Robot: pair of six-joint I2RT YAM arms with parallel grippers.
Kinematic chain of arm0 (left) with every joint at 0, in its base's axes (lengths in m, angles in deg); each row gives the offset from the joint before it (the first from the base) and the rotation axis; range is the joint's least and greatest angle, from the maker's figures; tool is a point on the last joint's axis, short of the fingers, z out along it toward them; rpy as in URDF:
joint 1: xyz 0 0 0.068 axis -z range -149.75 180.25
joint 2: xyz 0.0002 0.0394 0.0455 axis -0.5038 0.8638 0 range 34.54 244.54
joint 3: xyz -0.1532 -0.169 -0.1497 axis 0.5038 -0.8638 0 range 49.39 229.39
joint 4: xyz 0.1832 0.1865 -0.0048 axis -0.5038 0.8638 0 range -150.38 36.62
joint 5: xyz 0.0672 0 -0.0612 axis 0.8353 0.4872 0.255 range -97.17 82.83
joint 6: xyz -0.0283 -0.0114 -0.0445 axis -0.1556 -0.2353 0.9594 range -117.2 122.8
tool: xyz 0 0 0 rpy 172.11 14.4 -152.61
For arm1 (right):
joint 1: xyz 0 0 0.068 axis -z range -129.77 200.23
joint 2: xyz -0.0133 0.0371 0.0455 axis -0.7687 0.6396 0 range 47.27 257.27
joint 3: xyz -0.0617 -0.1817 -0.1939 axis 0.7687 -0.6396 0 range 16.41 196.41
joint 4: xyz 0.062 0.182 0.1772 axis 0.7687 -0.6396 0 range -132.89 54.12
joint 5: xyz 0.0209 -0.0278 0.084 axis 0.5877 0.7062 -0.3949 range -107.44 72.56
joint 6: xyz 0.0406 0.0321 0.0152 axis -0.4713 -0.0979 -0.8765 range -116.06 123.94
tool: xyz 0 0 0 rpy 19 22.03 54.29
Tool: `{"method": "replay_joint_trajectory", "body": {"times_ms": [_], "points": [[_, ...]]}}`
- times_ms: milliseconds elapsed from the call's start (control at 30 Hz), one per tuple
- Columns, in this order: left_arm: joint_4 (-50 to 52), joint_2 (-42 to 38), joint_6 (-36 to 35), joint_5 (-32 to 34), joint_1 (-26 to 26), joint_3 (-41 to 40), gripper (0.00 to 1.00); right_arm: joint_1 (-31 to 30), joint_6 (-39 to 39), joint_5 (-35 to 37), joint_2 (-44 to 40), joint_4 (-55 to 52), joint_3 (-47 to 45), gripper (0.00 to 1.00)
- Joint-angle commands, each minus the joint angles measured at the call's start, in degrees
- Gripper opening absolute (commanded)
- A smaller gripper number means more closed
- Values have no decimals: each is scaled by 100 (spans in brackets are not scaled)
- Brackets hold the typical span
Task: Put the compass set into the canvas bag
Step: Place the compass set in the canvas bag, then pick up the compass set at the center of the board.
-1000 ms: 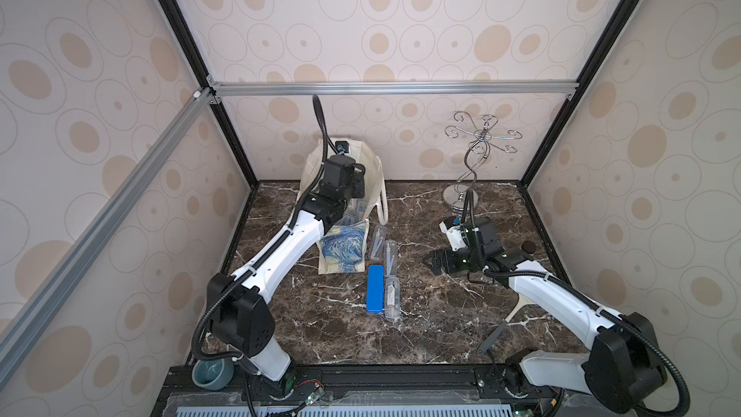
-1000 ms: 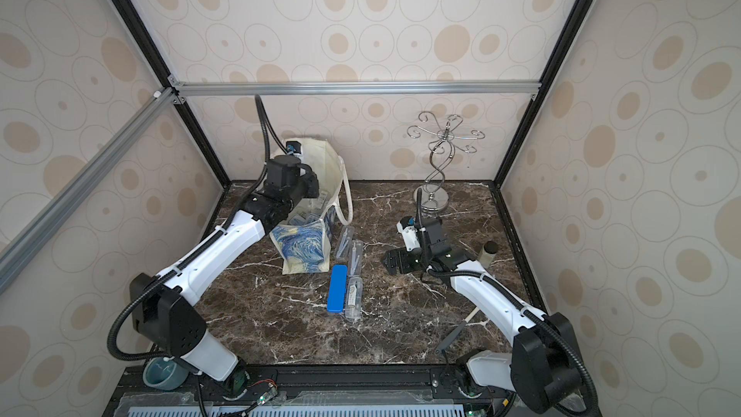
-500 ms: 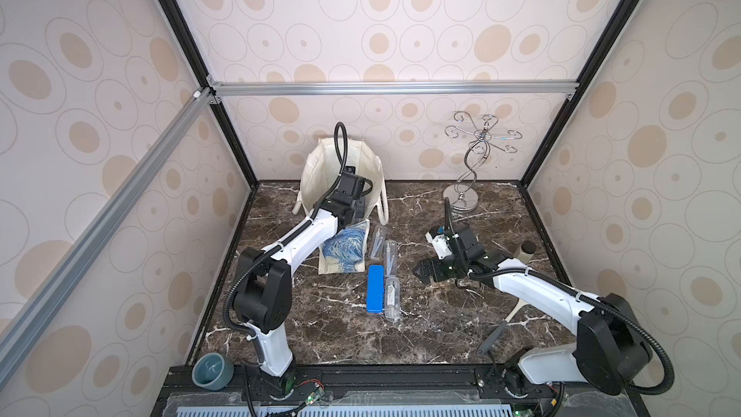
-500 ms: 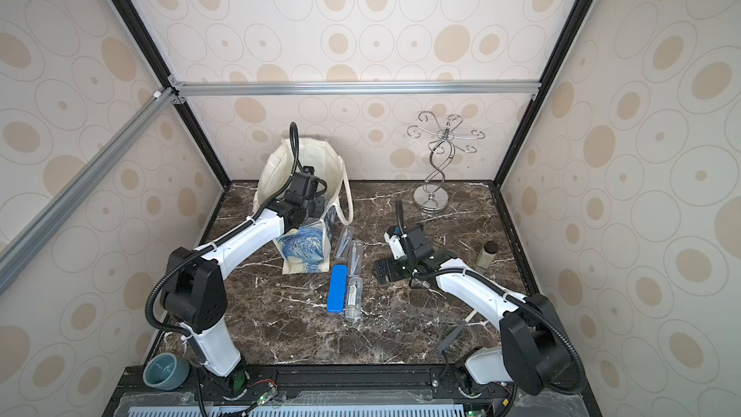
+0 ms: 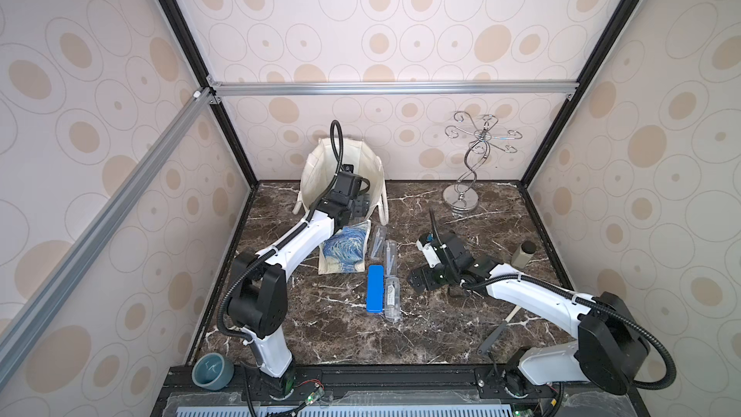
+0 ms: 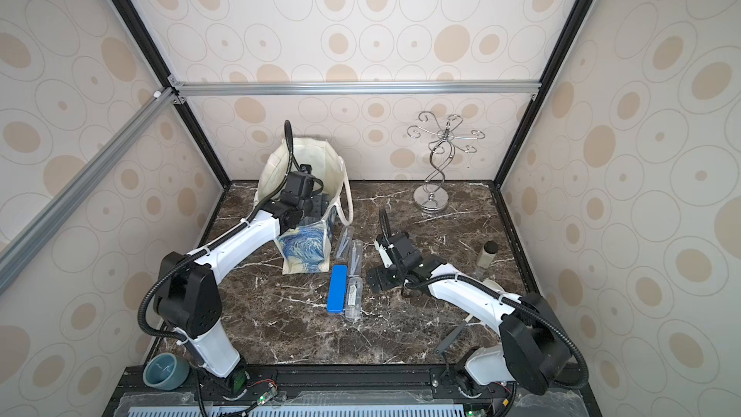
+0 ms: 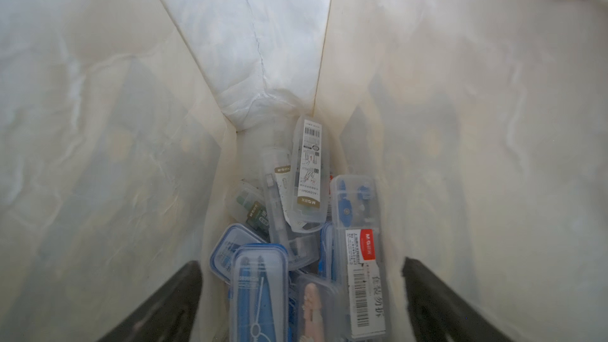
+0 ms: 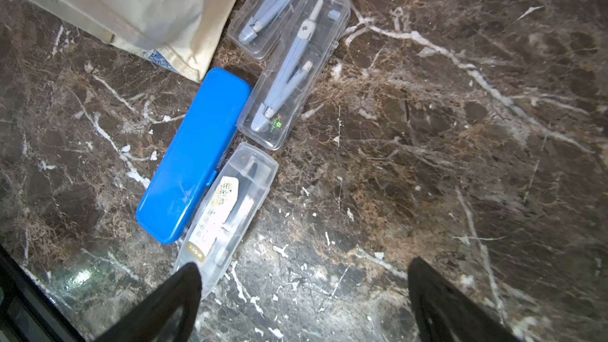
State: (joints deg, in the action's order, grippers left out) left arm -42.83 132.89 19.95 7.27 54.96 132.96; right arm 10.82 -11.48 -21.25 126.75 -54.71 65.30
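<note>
Bright, even light; canvas bag interior seemingly hazy.

Hidden and cut-off parts

In both top views the left arm covers the fingertips of the left gripper inside the canvas bag, and also part of the painted face. In the left wrist view the nearest cases run off the picture's edge, and their labels are too blurred to read. In the right wrist view the edge cuts the far clear case.

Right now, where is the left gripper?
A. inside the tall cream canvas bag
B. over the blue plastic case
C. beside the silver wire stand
A: in a top view the left gripper is down in the mouth of the tall cream canvas bag; its wrist view shows the bag's inner walls.
</note>
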Motion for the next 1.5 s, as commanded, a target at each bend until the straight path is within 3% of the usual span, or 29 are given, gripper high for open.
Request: {"method": "replay_joint_trajectory", "body": {"times_ms": [0,300,500,800,1100,1467], "points": [[-356,-566,8,-382,-37,-22,100,-202,-151,257,256,-123,-11,100],[-1796,-2231,521,-1597,-29,-1291,100,-731,-340,353,1177,-258,587,100],[-1985,-2780,939,-2311,-25,-1839,100,-1077,-365,612,1754,-499,1067,100],[-2574,-3390,1414,-2821,47,-2687,100,-1183,-545,879,2369,-890,1470,96],[-2559,-3326,1302,-2689,580,-2702,100,-1163,-664,1533,2348,-1160,1381,91],[-2589,-2629,1026,-2192,1619,-2456,100,-774,-704,1295,2378,-898,1307,76]]}}
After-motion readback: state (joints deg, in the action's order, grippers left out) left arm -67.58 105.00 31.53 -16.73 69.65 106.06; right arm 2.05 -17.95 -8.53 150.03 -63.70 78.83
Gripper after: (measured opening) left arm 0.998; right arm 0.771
